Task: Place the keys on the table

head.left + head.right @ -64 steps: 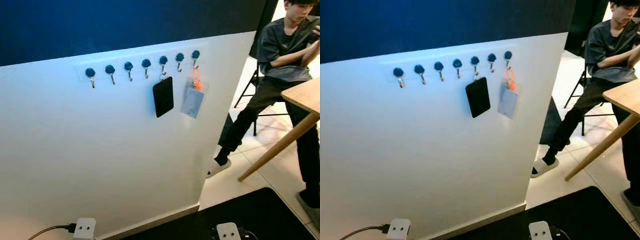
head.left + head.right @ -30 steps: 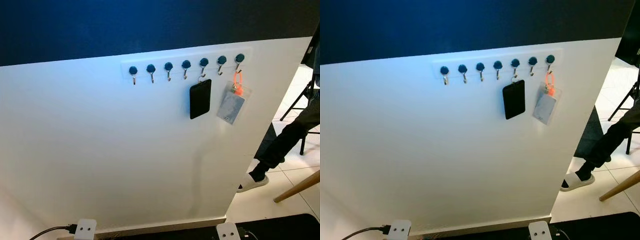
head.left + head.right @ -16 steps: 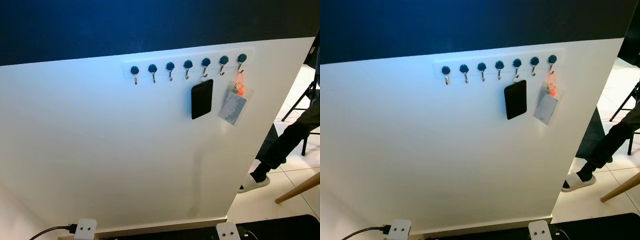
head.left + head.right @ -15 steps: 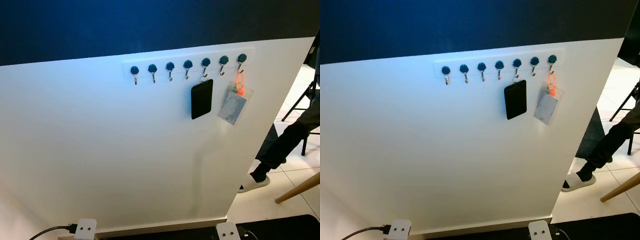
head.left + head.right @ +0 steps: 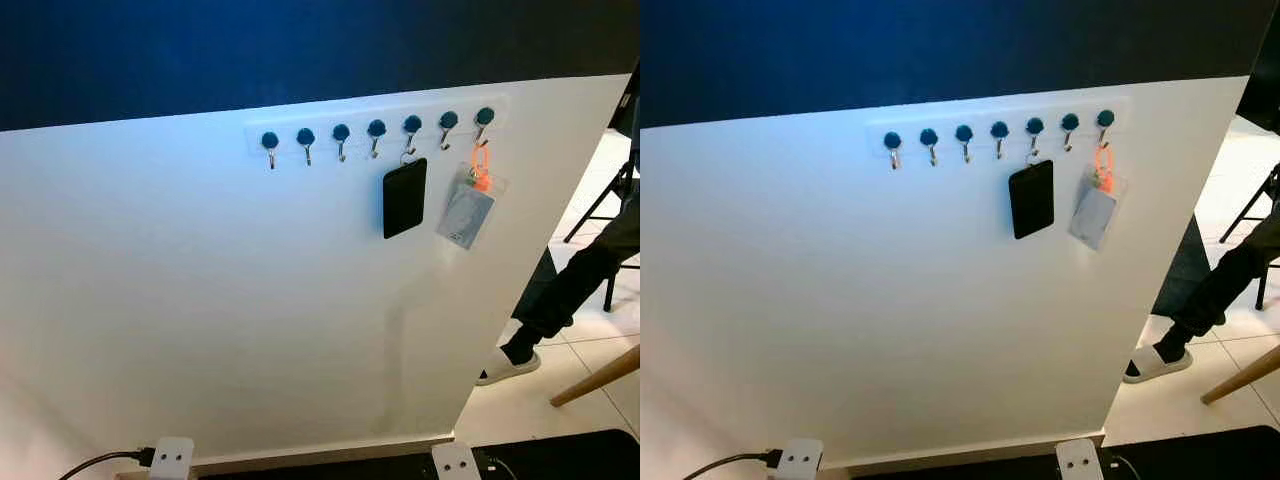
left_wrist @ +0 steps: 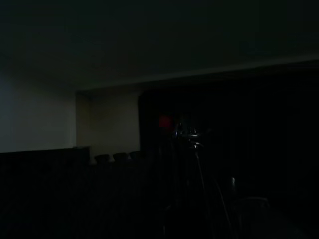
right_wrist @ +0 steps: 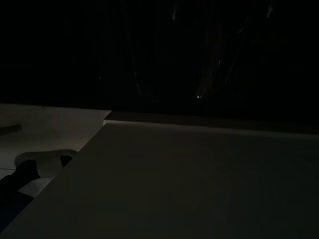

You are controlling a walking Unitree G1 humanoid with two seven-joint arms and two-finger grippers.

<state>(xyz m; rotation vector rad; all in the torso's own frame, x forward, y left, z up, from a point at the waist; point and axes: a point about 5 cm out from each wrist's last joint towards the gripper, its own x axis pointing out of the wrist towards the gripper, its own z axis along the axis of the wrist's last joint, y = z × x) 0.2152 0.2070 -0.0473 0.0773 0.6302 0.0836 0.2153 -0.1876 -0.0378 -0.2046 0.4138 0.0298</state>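
White wall (image 5: 250, 300) filling most of the frame, dark blue band above it. Hook rack (image 5: 376, 128) running across the upper centre, seven blue-capped hooks. Black card (image 5: 404, 197) hanging from the fifth hook, upper centre-right. Badge (image 5: 466, 214) on an orange loop hanging from the last hook, just right of the card; keys themselves too small to tell. Person's leg (image 5: 560, 300) and white shoe (image 5: 508, 366) showing at the right edge, beside a wooden table leg (image 5: 596, 375) at lower right. Gripper state, left and right: cannot tell; wrist views very dark.
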